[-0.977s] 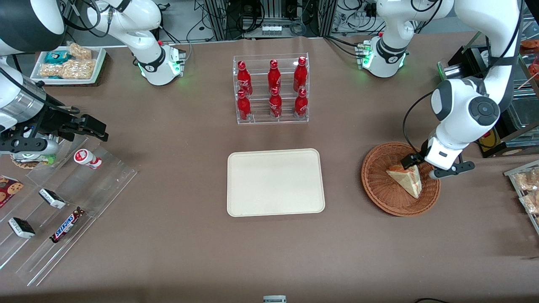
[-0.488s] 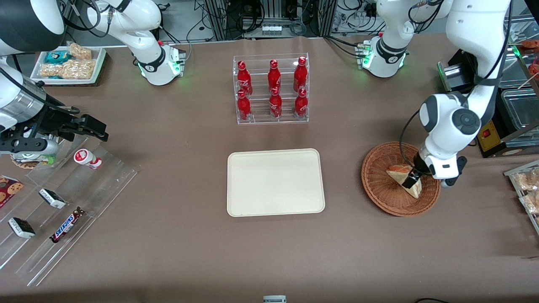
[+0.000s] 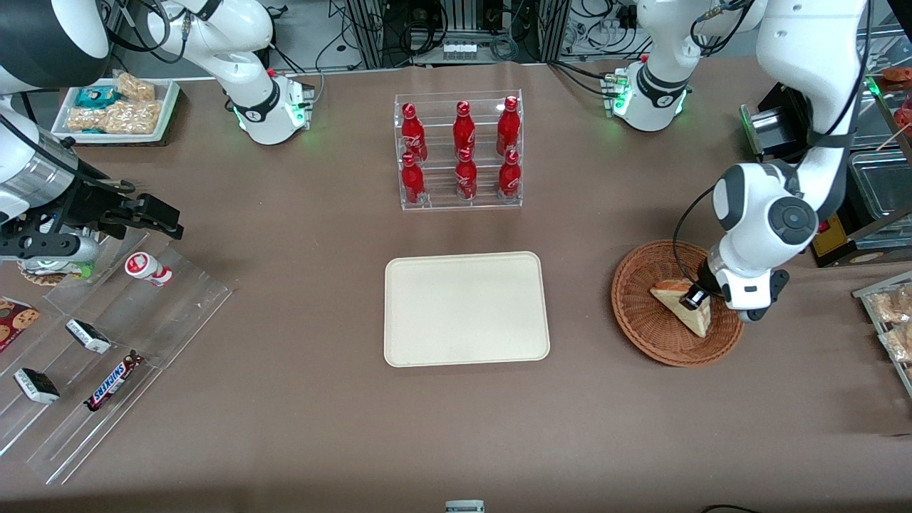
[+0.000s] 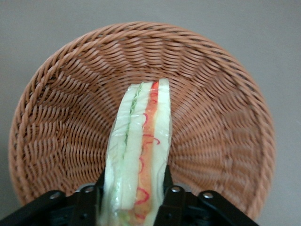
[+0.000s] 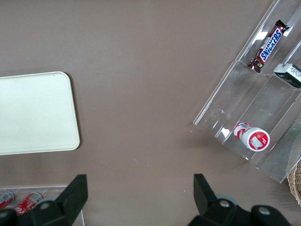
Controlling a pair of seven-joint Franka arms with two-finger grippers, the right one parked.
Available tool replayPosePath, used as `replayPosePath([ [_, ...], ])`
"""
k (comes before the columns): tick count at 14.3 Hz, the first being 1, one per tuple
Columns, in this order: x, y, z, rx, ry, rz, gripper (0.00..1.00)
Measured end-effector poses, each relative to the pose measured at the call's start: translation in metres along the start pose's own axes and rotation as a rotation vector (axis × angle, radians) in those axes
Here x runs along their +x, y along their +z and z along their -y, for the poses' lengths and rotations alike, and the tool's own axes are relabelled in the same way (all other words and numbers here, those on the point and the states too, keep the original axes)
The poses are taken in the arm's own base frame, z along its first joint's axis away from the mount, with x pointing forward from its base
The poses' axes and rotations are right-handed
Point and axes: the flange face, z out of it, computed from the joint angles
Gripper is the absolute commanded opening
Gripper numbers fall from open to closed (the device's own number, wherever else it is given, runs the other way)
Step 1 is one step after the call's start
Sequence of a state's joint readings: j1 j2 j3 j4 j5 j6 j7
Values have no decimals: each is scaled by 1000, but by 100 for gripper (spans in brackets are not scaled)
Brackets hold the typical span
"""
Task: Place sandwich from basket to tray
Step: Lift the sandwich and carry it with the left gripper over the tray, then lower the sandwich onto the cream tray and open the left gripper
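Note:
The sandwich (image 3: 675, 302) is a pale bread wedge with red and pink filling, lying in the round woven basket (image 3: 641, 324) toward the working arm's end of the table. My left gripper (image 3: 695, 299) is down in the basket. In the left wrist view its gripper (image 4: 134, 181) has one finger (image 4: 167, 178) against each bread face of the sandwich (image 4: 141, 136), shut on it. The wicker basket (image 4: 56, 117) surrounds them. The cream tray (image 3: 467, 308) lies flat at the table's middle, bare; it also shows in the right wrist view (image 5: 33, 113).
A clear rack of red bottles (image 3: 459, 149) stands farther from the camera than the tray. A clear stepped stand with snacks (image 3: 107, 342) and a white tray of snacks (image 3: 117, 107) are toward the parked arm's end. Packaged snacks (image 3: 890, 313) lie beside the basket.
My left gripper has turned and come down over the sandwich in the basket, and its fingers now flank and grip the wedge. The sandwich has shifted slightly.

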State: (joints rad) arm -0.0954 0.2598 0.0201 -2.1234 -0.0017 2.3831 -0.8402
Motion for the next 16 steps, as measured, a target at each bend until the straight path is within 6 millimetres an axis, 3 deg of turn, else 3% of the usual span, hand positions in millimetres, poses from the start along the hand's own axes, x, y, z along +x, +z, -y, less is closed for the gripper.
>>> replayPosePath([
  [3, -26, -45, -56, 4, 107, 10, 6],
  [5, -62, -57, -104, -17, 207, -5, 6],
  [9, -171, -35, -209, -34, 457, -27, 6],
  [11, -227, -16, -249, -21, 586, -70, 6],
  [13, -273, -1, -275, -41, 668, -95, 6],
  [16, -313, 14, -293, -72, 729, -110, 6],
])
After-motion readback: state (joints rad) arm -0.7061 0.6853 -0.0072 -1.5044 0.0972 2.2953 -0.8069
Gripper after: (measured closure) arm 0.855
